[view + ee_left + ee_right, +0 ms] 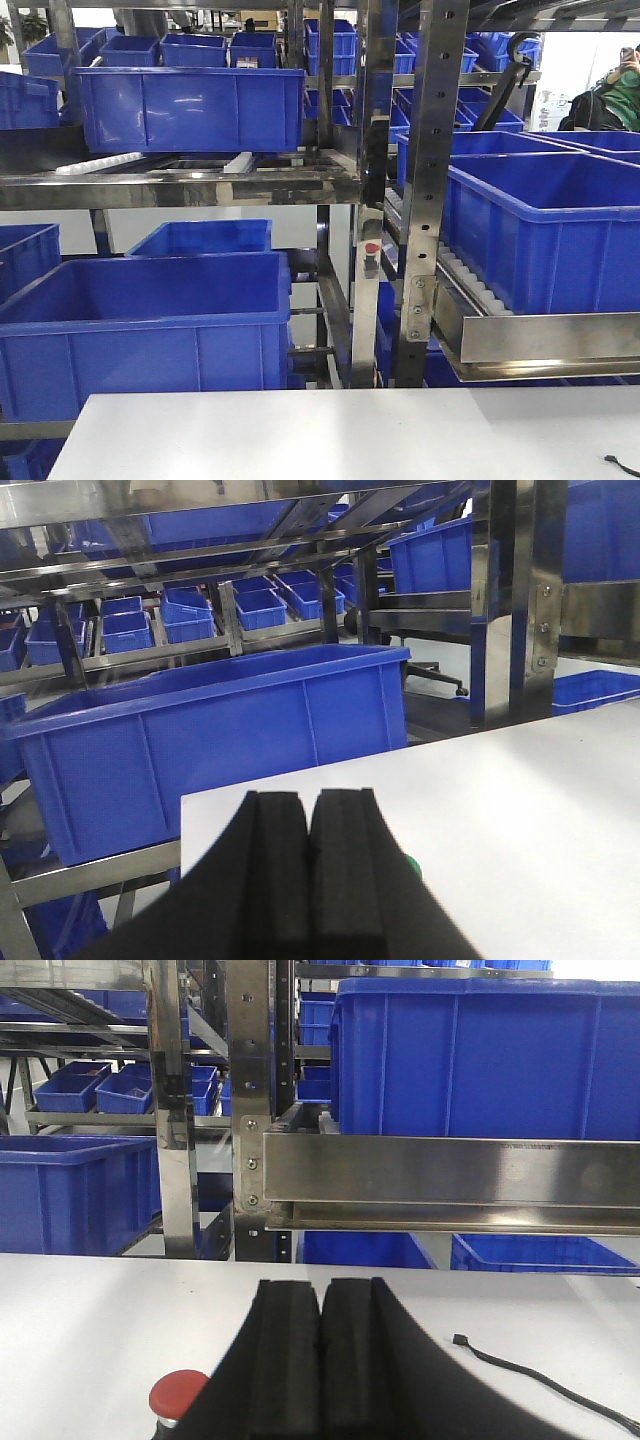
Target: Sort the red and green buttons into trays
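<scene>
A button (pixel 178 1395) sits on the table (pixel 90 1310), crates (pixel 480 1060) behind

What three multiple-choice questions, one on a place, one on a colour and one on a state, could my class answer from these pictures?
1. Where is the red button in the right wrist view?
A) in a red tray
B) on the white table, beside the right gripper
C) on the floor

2. What colour are the crates on the metal racks?
A) cream
B) red
C) blue

3. How is the right gripper?
A) shut, holding nothing
B) wide open
C) shut on the red button

Answers:
1 B, since the button stands on the table next to the gripper.
2 C, since every crate in view is blue.
3 A, since its fingers press together with nothing between them, and the button sits off to one side.
</scene>
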